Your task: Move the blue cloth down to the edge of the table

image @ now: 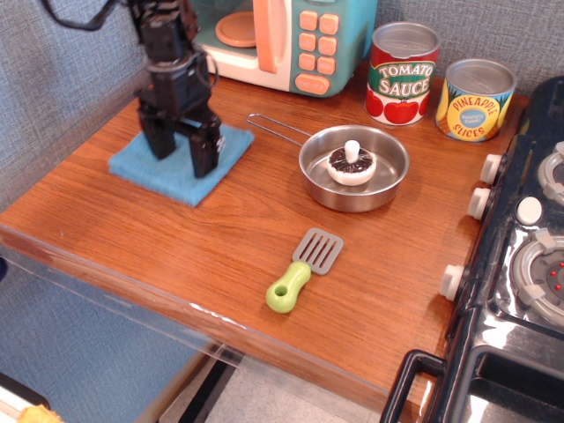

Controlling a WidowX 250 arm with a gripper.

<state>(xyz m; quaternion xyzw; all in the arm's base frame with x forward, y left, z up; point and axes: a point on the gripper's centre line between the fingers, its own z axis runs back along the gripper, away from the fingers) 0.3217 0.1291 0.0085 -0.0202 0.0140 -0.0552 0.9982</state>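
Observation:
The blue cloth (pixel 173 176) lies flat on the reddish-brown table (pixel 220 238), at the back left. My black gripper (pixel 181 160) stands upright over the cloth's middle. Its two fingers (pixel 204 157) are spread apart and their tips rest on the cloth. The cloth is not bunched between them. The table's front edge with its clear plastic strip (pixel 115 282) is well in front of the cloth.
A steel pan (pixel 354 167) with a mushroom (pixel 352 164) sits right of the cloth, its wire handle (pixel 278 129) near the cloth's corner. A green-handled spatula (pixel 304 270) lies in front. A toy microwave (pixel 282 40), two cans (pixel 403 73) and a black stove (pixel 520 264) stand behind and right.

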